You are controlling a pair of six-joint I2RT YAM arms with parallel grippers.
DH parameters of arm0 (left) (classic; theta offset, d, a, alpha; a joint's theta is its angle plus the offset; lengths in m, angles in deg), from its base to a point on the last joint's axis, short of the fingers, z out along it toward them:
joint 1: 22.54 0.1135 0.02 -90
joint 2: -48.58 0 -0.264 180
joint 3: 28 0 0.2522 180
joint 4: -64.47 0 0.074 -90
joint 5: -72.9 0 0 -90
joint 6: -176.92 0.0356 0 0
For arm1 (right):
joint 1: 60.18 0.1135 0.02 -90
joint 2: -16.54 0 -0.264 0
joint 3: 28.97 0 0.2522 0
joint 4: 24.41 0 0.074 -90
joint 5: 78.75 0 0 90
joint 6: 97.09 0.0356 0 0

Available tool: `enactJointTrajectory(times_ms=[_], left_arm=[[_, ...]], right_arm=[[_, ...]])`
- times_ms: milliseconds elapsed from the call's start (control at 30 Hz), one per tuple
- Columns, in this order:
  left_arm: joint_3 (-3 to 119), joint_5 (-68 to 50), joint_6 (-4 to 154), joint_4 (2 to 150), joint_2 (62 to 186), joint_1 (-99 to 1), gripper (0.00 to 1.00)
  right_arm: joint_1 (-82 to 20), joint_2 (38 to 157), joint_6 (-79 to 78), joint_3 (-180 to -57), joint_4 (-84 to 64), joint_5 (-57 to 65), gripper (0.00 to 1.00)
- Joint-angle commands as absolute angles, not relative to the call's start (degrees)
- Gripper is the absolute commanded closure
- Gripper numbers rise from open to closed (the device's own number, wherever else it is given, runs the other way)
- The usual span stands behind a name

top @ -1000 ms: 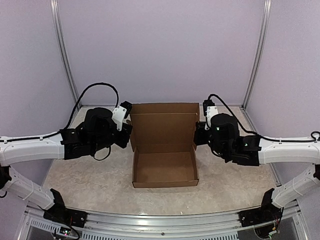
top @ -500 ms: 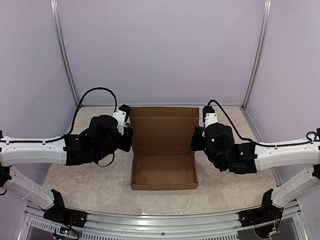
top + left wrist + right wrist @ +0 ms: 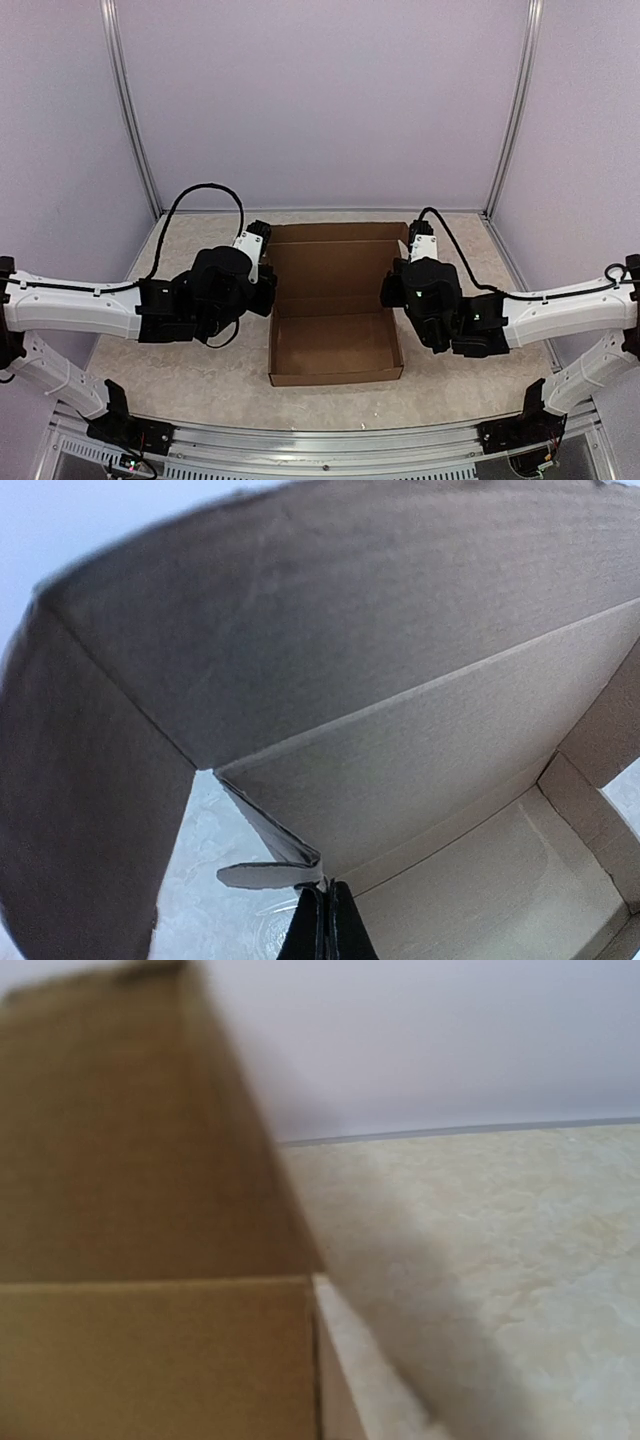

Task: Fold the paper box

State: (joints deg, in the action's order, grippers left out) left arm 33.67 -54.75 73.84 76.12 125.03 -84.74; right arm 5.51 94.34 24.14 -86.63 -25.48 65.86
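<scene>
Item: paper box (image 3: 335,340), plain brown corrugated card, partly erected, one unit. Location: middle of the marbled beige table (image 3: 180,370), between the two arms, on the centre line of the rig. Form: shallow tray with four walls raised, open side up, its front wall facing the arm bases. A lid panel is hinged along the far wall and stands up from it, tilted, with a narrow flap folded at its top edge. Orientation: tray and lid together run near to far, the lid end pointing at the back wall. The tray alone lies a little wider left to right than it is deep. Left gripper (image 3: 322,892): fingers pressed together with no gap, tips at the tray's far left inner corner, just beside a small loose card tab. Whether any card is pinched between them cannot be told. Right gripper (image 3: 390,288): at the right wall of the box near the lid hinge, clenched. Its own wrist view is blurred and shows only card, table and wall, no fingers.
</scene>
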Motion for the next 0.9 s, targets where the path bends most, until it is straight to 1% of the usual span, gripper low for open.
enactJointTrajectory(times_ms=[0,300,500,733,867], left_arm=[[31.76,-53.79,74.27,74.09,126.62,-88.64,1.00],[27.23,-59.61,71.78,73.29,126.29,-92.45,1.00],[25.45,-64.47,69.92,72.87,126.43,-96.65,1.00],[25.92,-72.21,66.32,73.82,129.30,-102.43,1.00],[26.94,-73.82,62.74,74.48,131.97,-104.88,1.00]], right_arm=[[8.08,95.21,27.23,-85.41,-30.04,64.86,1.00],[11.72,93.34,29.05,-79.38,-30.47,69.14,1.00],[13.81,92.21,33.11,-75.73,-29.42,70.76,1.00],[17.33,91.02,38.84,-72.43,-25.88,74.68,1.00],[19.74,90.21,42.66,-70.86,-23.06,76.72,1.00]])
